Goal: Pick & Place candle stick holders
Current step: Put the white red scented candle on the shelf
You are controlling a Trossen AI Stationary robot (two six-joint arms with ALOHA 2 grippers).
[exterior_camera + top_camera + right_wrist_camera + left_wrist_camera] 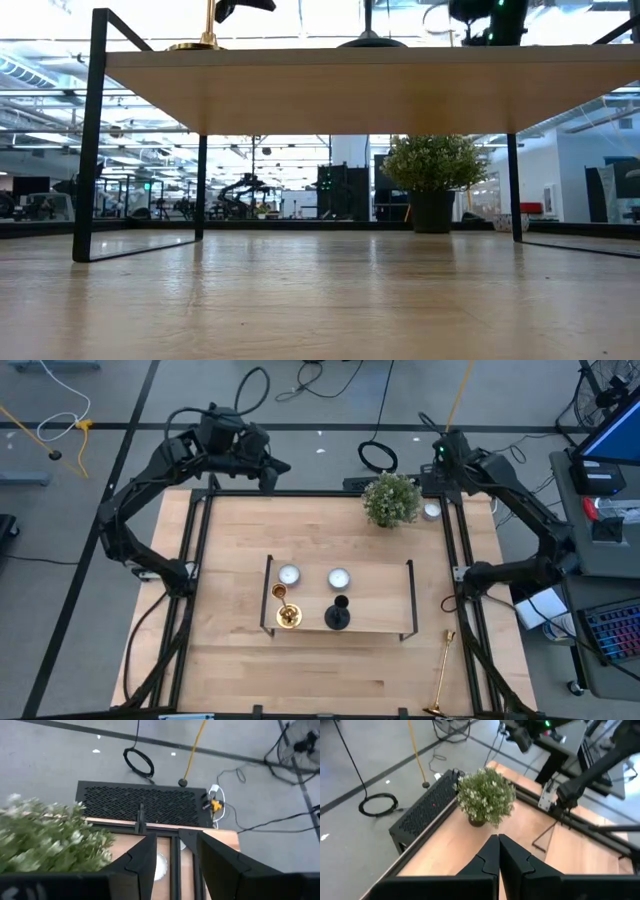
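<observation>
Counter (230,660), high view as clock: wooden stand (375,615) sits mid-counter w/ one gold holder (285,610) and the black holder (338,615) upright on it. Second gold holder (441,675) lies flat at approx 4 o'clock near the counter's edge, long axis 12–6, base toward 6, cup toward 12. Right jaws (451,466), part open and empty, hover at approx 1 o'clock by the plant (390,498); judged nearer arm, target toward 6 from them. Left jaws (268,478) closed, empty, parked at 11.
</observation>
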